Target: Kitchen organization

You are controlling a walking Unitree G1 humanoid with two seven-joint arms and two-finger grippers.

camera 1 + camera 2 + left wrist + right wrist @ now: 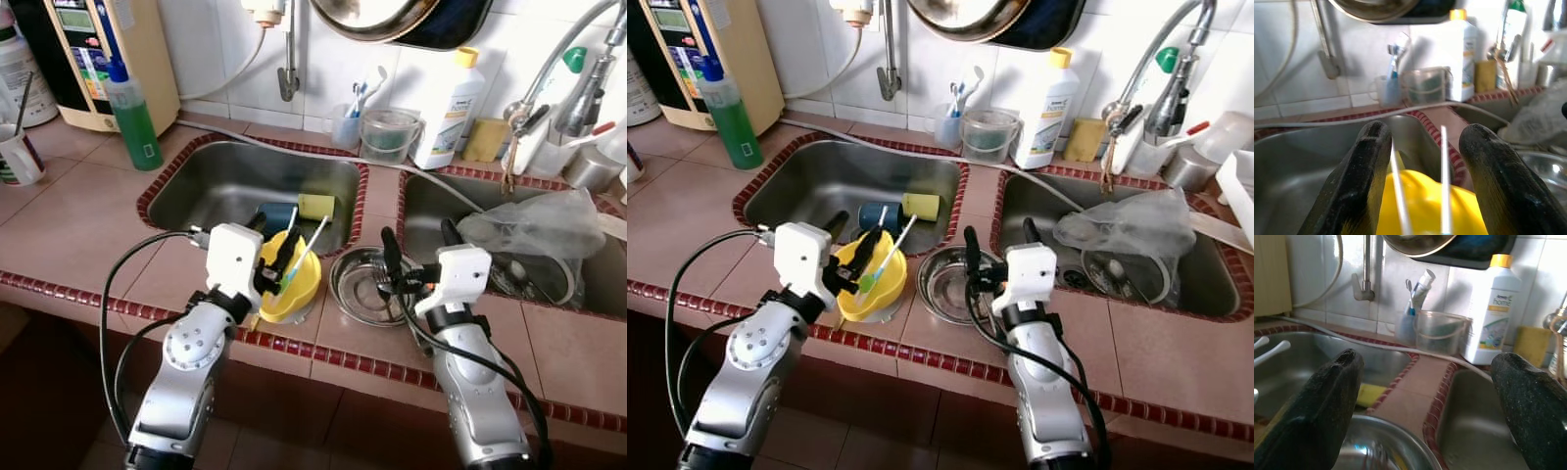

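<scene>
From the left eye, the left gripper (277, 262) sits over a yellow cup (290, 284) holding white utensils (306, 250), standing on the tiled desk (78, 225) at the front rim of the left sink (211, 181). The right gripper (416, 257) hovers above a steel bowl (367, 286) just beside the cup.

The right eye shows the same layout, with a plastic bag (1132, 223) lying in the right sink.

In the left wrist view, the jaws stand apart around the utensil handles, gripping nothing.

In the right wrist view, the jaws are wide open and empty above the bowl's rim.

The cup stands close to the desk's edge; a clumsy closing on the loose handles could tip it into the sink or off the front.
</scene>
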